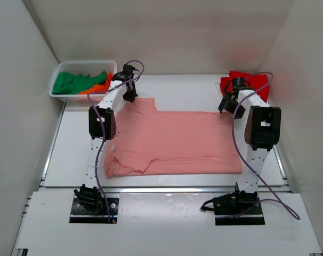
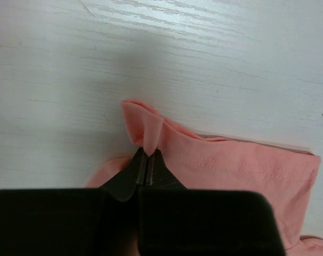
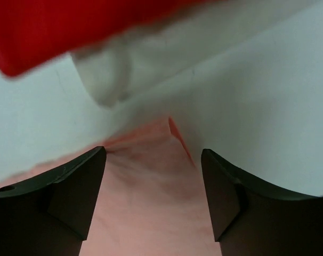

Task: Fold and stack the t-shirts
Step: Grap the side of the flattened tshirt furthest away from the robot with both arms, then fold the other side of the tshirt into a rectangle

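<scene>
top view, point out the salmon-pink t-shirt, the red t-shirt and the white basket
salmon-pink t-shirt [image 1: 177,141]: top external view, middle of its spread body
red t-shirt [image 1: 261,86]: top external view, its right-hand part
white basket [image 1: 84,66]: top external view, its far wall

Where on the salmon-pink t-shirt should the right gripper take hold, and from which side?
Probably grip the salmon-pink t-shirt at its far right corner, coming straight down from above. It lies flat, so only an edge can be pinched; the open right gripper hangs over that corner, and the left gripper pinches the opposite far corner.
</scene>
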You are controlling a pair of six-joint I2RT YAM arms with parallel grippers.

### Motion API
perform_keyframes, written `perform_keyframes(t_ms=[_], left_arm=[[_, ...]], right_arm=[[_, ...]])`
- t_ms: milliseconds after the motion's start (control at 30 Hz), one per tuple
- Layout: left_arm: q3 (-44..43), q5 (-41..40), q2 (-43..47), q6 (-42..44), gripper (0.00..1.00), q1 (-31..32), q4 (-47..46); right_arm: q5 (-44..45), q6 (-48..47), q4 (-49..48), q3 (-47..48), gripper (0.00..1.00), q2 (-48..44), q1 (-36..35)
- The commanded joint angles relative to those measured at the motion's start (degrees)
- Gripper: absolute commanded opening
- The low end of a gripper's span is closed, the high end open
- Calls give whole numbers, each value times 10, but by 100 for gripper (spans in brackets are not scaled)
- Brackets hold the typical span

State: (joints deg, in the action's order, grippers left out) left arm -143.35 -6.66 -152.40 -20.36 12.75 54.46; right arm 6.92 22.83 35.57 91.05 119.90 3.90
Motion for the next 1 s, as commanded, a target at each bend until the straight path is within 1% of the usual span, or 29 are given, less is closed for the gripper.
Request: perform_keyframes(t_ms=[0, 67, 100, 133, 167, 233, 333, 400, 500, 600, 633, 700, 867, 933, 967], left_arm=[[18, 16, 6, 8, 0, -2, 16], [14, 25, 5, 15, 0, -1, 14], [15, 24, 7, 17, 0, 0, 14], [15, 26, 10, 18, 0, -1, 13], [7, 30, 10, 20, 0, -1, 18], [2, 41, 27, 15, 0, -2, 17], [10, 47, 61, 7, 0, -8, 12], [28, 56, 90, 3, 0, -11, -1], [88, 64, 152, 3, 0, -26, -21], [223, 73, 239, 1, 0, -28, -69], [246, 76, 267, 2, 0, -29, -87], [320, 82, 321, 2, 0, -37, -105], [425, 80, 400, 16, 0, -31, -115], [495, 71, 432, 19, 0, -19, -122], [515, 68, 457, 18, 0, -14, -125]], right_arm=[[18, 16, 3, 56, 69, 45, 1], [15, 7, 20, 84, 60, 73, 1], [22, 3, 41, 103, 32, 78, -6], [27, -1, 42, 124, 14, 89, -5], [41, 0, 62, 130, 0, 96, -8], [42, -6, 77, 149, 0, 92, -16], [48, -3, 65, 126, 0, 62, -14], [42, -9, 54, 109, 0, 39, -15], [28, -16, 31, 79, 0, 9, -8], [12, -27, 5, 50, 1, -33, -5], [9, -23, -3, 38, 0, -40, -3], [6, -31, -10, 15, 0, -62, 1], [1, -30, -15, -29, 0, -93, 1], [-2, -33, -21, -58, 0, -120, 1], [3, -37, -22, -78, 0, -126, 3]])
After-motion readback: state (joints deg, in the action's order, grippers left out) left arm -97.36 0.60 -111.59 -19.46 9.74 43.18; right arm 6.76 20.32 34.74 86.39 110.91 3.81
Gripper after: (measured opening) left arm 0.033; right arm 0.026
